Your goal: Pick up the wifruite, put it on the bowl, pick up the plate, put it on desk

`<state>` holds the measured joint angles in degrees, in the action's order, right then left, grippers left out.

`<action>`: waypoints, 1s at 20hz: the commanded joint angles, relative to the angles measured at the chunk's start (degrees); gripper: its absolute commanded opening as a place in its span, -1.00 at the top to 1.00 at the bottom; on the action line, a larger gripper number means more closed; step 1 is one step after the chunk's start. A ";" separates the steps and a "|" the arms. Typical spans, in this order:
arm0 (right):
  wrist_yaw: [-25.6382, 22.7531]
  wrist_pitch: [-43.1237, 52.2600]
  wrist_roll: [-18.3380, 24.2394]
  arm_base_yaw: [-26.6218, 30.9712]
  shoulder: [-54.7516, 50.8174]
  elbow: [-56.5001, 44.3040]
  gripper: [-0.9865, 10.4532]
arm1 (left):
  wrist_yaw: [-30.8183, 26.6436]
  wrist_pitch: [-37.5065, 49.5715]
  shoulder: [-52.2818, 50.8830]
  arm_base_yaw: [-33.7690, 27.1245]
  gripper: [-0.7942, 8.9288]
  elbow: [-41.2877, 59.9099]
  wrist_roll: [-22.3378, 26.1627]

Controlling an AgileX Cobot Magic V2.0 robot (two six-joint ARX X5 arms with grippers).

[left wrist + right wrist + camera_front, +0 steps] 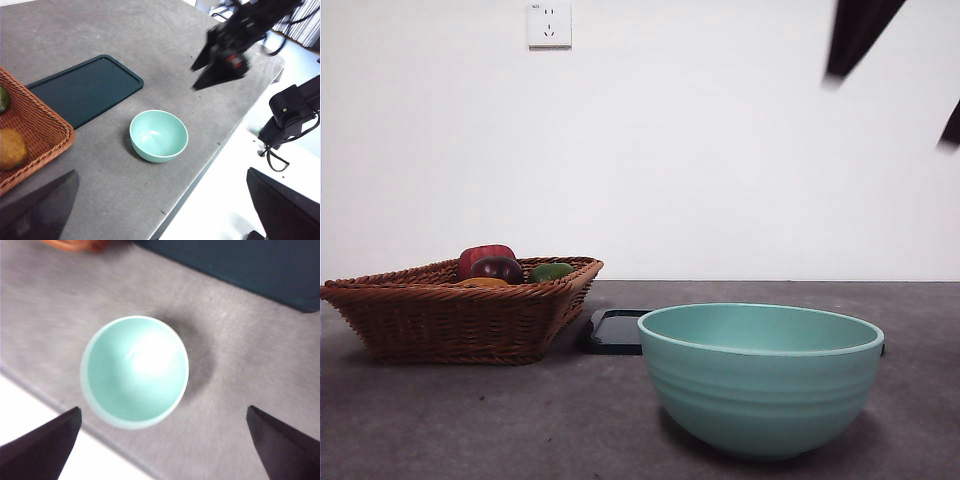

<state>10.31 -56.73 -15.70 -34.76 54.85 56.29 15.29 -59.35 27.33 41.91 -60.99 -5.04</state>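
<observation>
Both my grippers hang above the desk [440,420] with nothing in them. My right gripper [162,450] is over the teal bowl [135,371], its jaws spread wide and empty; from my left wrist I see that same gripper [220,60] dark and blurred, high over the table's far part. My left gripper [160,210] is also parted, nothing between its jaws, near the wicker basket [460,310]. The bowl stands upright and empty near the table's edge, apart from the dark rectangular tray [87,87] lying flat between it and the basket. The wifruite [11,149] rests inside the basket with a dark purple-red fruit [497,268], a red fruit [485,253] and a green fruit [552,271]. A white wall socket [549,23] carries tiny print I cannot read.
</observation>
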 commanded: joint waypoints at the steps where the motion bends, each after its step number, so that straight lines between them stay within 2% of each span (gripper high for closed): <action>1: -0.22 -3.65 -0.37 -0.31 -6.67 2.19 -0.17 | 0.26 0.68 0.26 0.48 -0.40 -0.35 0.04; 12: 0.22 -13.07 -0.37 -0.35 -33.94 3.74 -0.17 | 0.26 0.72 0.26 0.48 -0.39 -0.35 0.04; 20: 0.17 -13.11 -0.37 -0.35 -38.14 3.74 -0.17 | 0.26 0.70 0.26 0.48 -0.38 -0.35 0.02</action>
<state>10.48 -70.35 -15.70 -34.76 16.69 59.02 15.29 -59.35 27.33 41.91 -60.99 -5.04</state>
